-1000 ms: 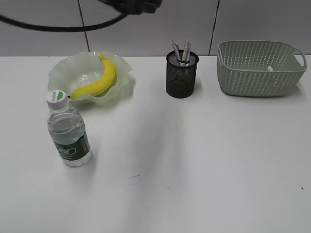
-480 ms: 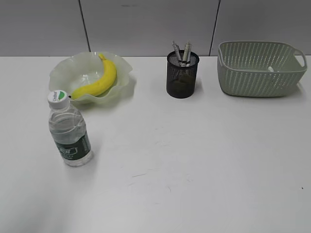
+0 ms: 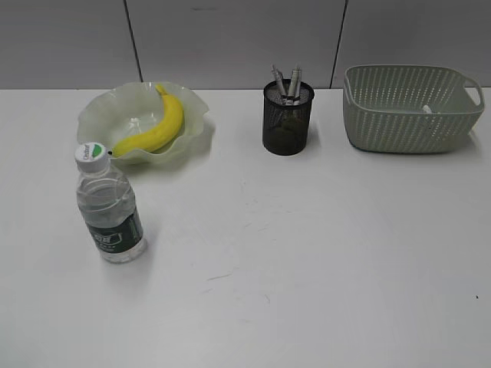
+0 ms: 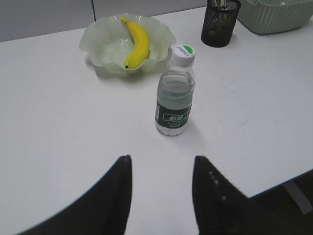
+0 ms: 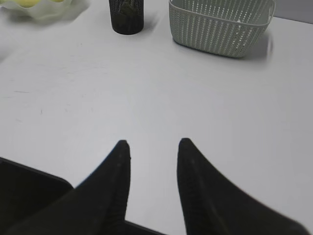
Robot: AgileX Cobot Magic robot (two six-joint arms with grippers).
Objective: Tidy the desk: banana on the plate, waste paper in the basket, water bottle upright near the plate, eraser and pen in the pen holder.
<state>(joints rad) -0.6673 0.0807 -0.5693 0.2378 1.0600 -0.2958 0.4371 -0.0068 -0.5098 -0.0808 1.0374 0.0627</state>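
The yellow banana (image 3: 157, 123) lies in the ruffled pale green plate (image 3: 96, 111) at the back left of the white desk (image 3: 307, 245). The water bottle (image 3: 109, 207) stands upright in front of the plate. The black mesh pen holder (image 3: 288, 119) holds pens (image 3: 285, 80); no eraser shows. A bit of white waste paper (image 3: 426, 109) shows inside the sage-green basket (image 3: 410, 107). My left gripper (image 4: 161, 161) is open and empty, short of the bottle (image 4: 175, 90). My right gripper (image 5: 152, 144) is open and empty over bare desk, well back from the basket (image 5: 220, 22).
A grey panelled wall (image 3: 230, 38) runs along the back of the desk. The desk's front edge shows in the left wrist view (image 4: 293, 176) and the right wrist view (image 5: 29, 169).
A dark arm and cable at the top of the exterior view one second ago have moved out of that view. The objects have not moved.
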